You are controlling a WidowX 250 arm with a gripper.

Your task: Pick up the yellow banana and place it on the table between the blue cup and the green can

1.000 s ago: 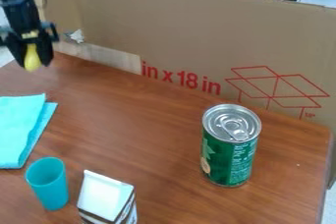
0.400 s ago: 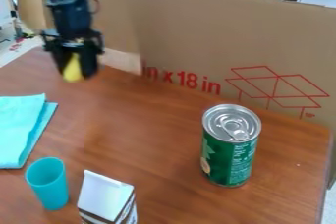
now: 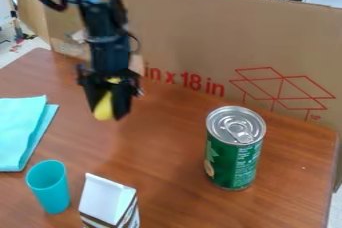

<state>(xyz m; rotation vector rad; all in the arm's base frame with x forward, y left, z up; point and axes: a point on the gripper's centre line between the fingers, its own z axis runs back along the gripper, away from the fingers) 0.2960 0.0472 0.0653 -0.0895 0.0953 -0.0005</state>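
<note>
The black gripper (image 3: 109,108) hangs over the left-middle part of the wooden table, its fingers shut on a yellow object (image 3: 103,108) that points downward between them. Left of it and nearer the camera lies a folded turquoise cloth (image 3: 21,129). A teal cup (image 3: 49,187) stands at the lower left, beside a white carton (image 3: 108,201) with a slanted top and brown stripes. To the right, a green can (image 3: 234,148) with a silver lid stands upright.
A tall cardboard sheet (image 3: 220,37) with red print runs along the table's back edge, behind the arm and the can. The brown table (image 3: 167,147) has its right edge just beyond the can. Cables and equipment lie behind the cardboard.
The arm has swung right and toward the camera from the upper left, carrying the yellow object along. Cloth, cup, carton and can have kept their places.
</note>
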